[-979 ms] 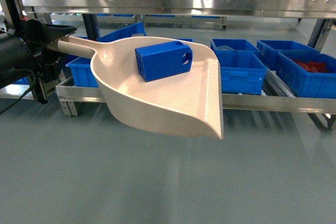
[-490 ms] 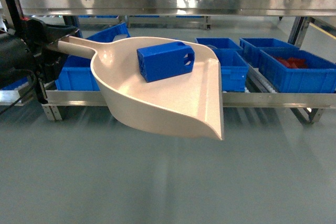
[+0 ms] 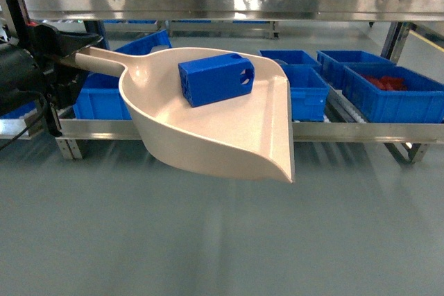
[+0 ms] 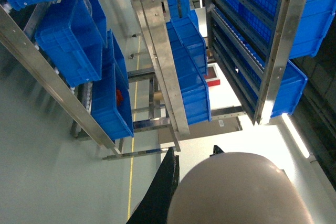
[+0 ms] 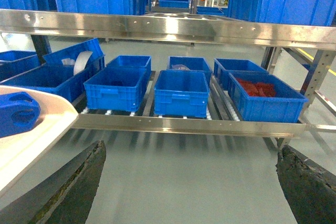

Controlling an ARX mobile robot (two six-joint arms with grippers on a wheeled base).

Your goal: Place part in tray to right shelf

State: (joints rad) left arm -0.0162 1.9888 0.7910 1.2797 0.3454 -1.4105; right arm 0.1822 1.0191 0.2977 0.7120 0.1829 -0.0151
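The beige tray (image 3: 229, 129) hangs level over the grey floor in the middle of the head view. My left gripper (image 3: 84, 52) at the far left is shut on its long handle (image 3: 104, 64). The blue part (image 3: 216, 80) lies inside the tray near the back wall. In the left wrist view the tray's rounded back (image 4: 236, 192) sits between my left gripper's (image 4: 193, 150) black fingers (image 4: 163, 192). My right gripper (image 5: 191, 148) stands wide open with nothing between its fingers; the part (image 5: 16, 114) and the tray's edge (image 5: 42, 129) show at its left. The right shelf (image 3: 347, 132) stands behind, low.
Several blue crates (image 3: 305, 91) sit on the shelf's rollers, one holding red pieces (image 3: 388, 82). A steel upper rail (image 3: 243, 1) crosses above the tray. A shelf post (image 3: 399, 39) stands at the right. The right wrist view shows the front rail (image 5: 210, 125) and crates (image 5: 181, 93).
The shelf and its crates have slid to the left in the head view. The tray, the part and my left gripper keep the same place in the view.
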